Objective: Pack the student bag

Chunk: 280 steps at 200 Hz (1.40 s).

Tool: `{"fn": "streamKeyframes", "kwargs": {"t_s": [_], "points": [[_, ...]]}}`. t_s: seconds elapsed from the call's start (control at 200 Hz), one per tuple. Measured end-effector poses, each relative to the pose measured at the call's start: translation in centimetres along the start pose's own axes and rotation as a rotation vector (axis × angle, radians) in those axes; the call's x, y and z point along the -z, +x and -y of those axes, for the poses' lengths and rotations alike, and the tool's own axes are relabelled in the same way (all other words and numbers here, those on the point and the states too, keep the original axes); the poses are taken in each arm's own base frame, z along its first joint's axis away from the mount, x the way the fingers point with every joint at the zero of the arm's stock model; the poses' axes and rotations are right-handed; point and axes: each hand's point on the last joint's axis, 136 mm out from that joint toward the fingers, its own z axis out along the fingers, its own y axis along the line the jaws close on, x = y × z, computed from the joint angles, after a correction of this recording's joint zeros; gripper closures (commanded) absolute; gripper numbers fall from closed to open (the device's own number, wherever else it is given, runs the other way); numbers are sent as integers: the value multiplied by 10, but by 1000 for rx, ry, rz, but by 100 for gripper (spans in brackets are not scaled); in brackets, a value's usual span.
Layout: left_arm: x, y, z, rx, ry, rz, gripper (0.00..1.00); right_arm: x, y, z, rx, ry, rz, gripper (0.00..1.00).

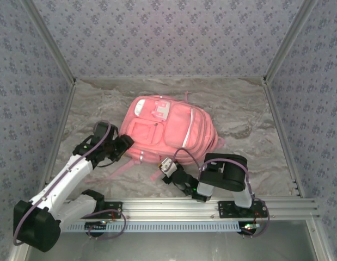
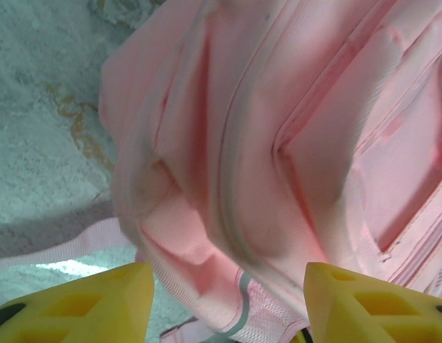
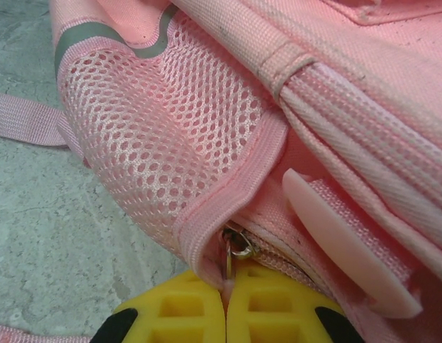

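Floral-papered walls [image 1: 168, 38], marbled tabletop [image 1: 250, 119].

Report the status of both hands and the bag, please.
Left hand open at bag edge. Right hand shut on zipper pull. Bag lies flat on table.

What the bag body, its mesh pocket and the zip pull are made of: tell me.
The student bag: woven pink fabric, matte, visible weave. The mesh pocket: open netting, likely synthetic. The zip pull: shiny grey ring, probably metal.

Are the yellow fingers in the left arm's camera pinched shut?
No, the left gripper is open, its yellow fingers wide apart with the pink bag showing between them.
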Motion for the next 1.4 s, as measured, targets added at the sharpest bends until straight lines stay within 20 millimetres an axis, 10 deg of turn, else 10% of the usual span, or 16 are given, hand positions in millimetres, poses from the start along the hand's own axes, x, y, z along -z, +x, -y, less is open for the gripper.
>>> {"fn": "streamKeyframes", "kwargs": {"t_s": [0.595, 0.979, 1.399], "points": [[-33, 29, -15, 11, -46, -30, 49, 1, 1, 1, 0, 3, -2, 100], [-49, 24, -11, -7, -48, -4, 95, 6, 7, 5, 13, -1, -10, 100], [-46, 20, -8, -61, -34, 14, 100, 8, 8, 3, 67, -20, -7, 94]]}}
